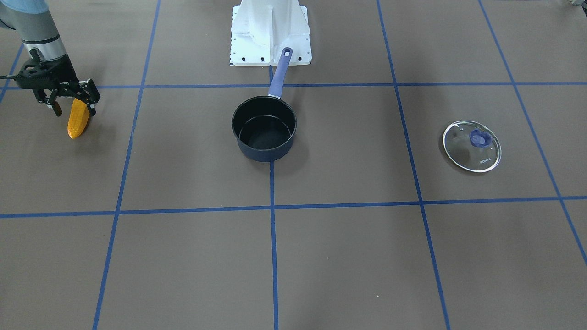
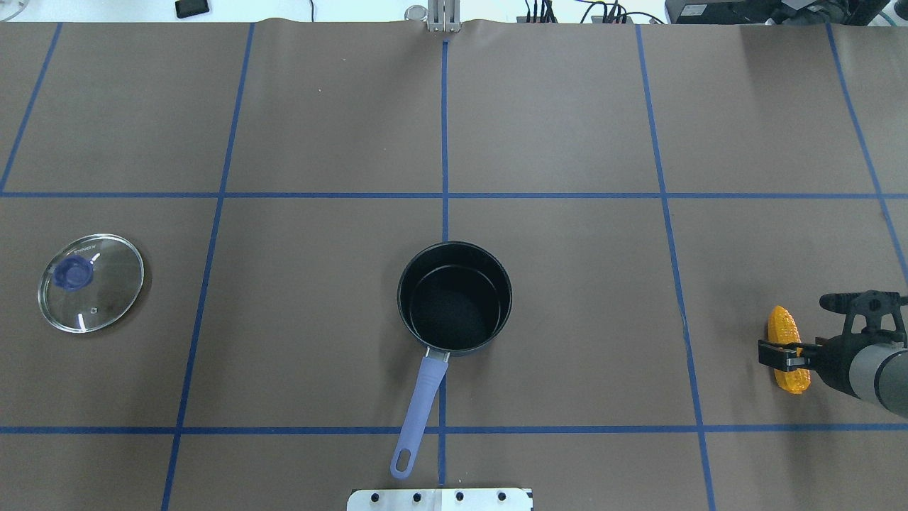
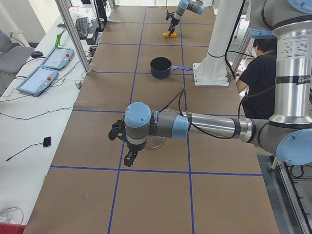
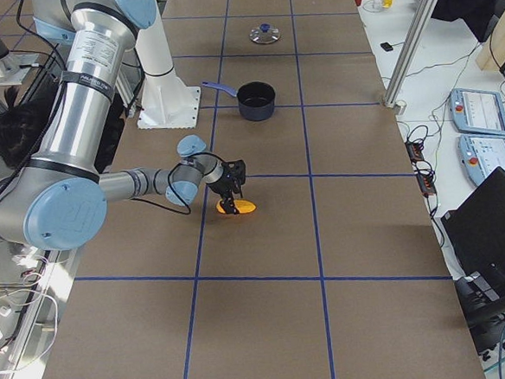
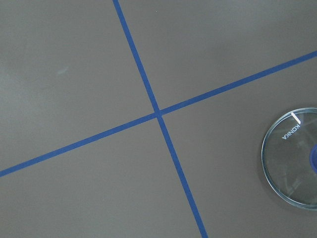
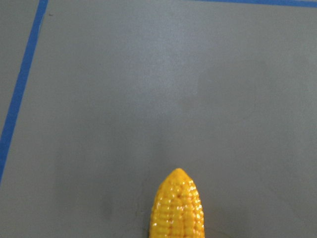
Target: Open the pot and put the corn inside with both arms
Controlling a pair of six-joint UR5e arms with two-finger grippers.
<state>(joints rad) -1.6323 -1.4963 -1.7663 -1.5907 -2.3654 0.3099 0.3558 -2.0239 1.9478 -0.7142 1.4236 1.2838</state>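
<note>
The orange-yellow corn (image 1: 78, 121) lies on the brown table at the robot's far right, also in the overhead view (image 2: 786, 333). My right gripper (image 1: 74, 109) points down over its thick end, jaws open, a finger on each side. The right wrist view shows only the corn's tip (image 6: 177, 208). The dark pot (image 1: 264, 128) stands open and empty at the table's middle, its purple handle towards the robot's base. The glass lid (image 1: 471, 145) lies flat at the robot's far left. My left gripper (image 3: 127, 158) hangs near the lid; it is open.
The white mounting base (image 1: 270, 32) stands just behind the pot's handle. Blue tape lines (image 2: 445, 195) divide the table into squares. An operator (image 3: 258, 73) sits beside the base. Control tablets (image 3: 46, 68) lie on a side table.
</note>
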